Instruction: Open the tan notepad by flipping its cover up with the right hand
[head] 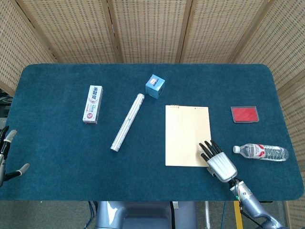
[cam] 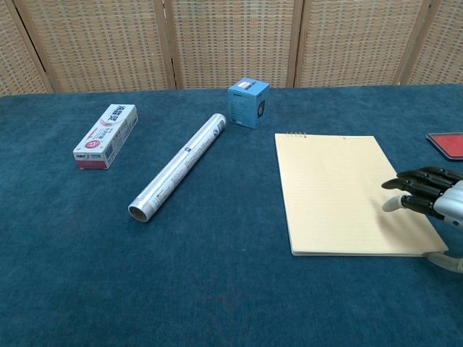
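Head view: the tan notepad (head: 187,135) lies flat and closed just ahead of the right hand (head: 218,162), whose spread, empty fingers (cam: 416,189) hover over its near right corner. No grip taken; the cover flip remains wholly undone.

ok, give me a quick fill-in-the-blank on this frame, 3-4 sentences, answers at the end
1. The tan notepad lies flat with its cover ____.
2. The right hand has its fingers over the notepad's near ____ corner.
3. The water bottle lies on its ____, to the right of the notepad.
4. The blue box stands at the far end of the ____ roll.

Missing words: closed; right; side; silver
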Robot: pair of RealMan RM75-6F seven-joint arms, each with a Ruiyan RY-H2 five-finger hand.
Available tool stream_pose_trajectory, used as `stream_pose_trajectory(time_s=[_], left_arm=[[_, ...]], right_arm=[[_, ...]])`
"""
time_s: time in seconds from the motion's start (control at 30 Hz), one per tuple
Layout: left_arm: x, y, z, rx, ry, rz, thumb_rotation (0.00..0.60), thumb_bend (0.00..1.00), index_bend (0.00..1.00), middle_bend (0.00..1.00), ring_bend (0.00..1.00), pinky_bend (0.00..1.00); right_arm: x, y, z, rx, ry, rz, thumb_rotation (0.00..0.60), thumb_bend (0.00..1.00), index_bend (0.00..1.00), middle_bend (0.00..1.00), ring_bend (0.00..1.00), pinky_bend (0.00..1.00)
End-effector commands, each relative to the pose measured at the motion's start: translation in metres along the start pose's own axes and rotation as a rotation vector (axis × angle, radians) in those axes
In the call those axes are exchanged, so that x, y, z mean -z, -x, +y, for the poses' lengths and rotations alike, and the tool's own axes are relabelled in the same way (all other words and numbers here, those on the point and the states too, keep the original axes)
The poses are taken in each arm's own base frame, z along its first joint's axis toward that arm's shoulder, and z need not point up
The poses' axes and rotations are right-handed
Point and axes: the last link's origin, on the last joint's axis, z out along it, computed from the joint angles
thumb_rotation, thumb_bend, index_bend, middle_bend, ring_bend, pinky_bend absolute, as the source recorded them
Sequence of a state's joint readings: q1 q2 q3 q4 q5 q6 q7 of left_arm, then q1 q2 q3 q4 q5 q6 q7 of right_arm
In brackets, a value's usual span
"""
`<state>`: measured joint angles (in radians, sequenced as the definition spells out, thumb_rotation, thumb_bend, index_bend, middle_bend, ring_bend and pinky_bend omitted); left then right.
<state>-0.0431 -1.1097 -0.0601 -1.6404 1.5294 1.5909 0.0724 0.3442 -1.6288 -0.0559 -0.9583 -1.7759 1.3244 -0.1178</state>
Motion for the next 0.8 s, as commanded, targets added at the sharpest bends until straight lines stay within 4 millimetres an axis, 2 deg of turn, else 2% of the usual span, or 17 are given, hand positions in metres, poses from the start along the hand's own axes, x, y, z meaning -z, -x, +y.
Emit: stream_pose_trajectory(time_s=[0.03,0.27,0.47,0.8], left_arm=[[0.000,0.000,0.000,0.002,-0.002,0.001,0.600,0.00,0.00,0.00,0.00,0.00],[-0.001,0.000,-0.001,0.006,-0.004,-0.001,0.600,0.00,0.00,0.00,0.00,0.00],[0.000,-0.001,-0.001,0.008,-0.006,0.001,0.600,0.00,0.00,0.00,0.00,0.00],[-0.002,0.001,0.000,0.004,-0.010,-0.006,0.600,0.00,0.00,0.00,0.00,0.00]], right_arm=[[-0.002,0.000,0.000,-0.010,0.007,0.005,0.600,0.36,0.22,0.11,0.00,0.09],[-0.007,0.002,-0.003,-0.010,0.014,0.009,0.600,0.36,0.23,0.11,0.00,0.10],[-0.015,0.001,-0.004,-0.007,0.029,0.037,0.600,0.43,0.24,0.13,0.02,0.11],[-0.039,-0.010,-0.005,-0.034,0.077,0.198,0.600,0.44,0.24,0.13,0.02,0.11]])
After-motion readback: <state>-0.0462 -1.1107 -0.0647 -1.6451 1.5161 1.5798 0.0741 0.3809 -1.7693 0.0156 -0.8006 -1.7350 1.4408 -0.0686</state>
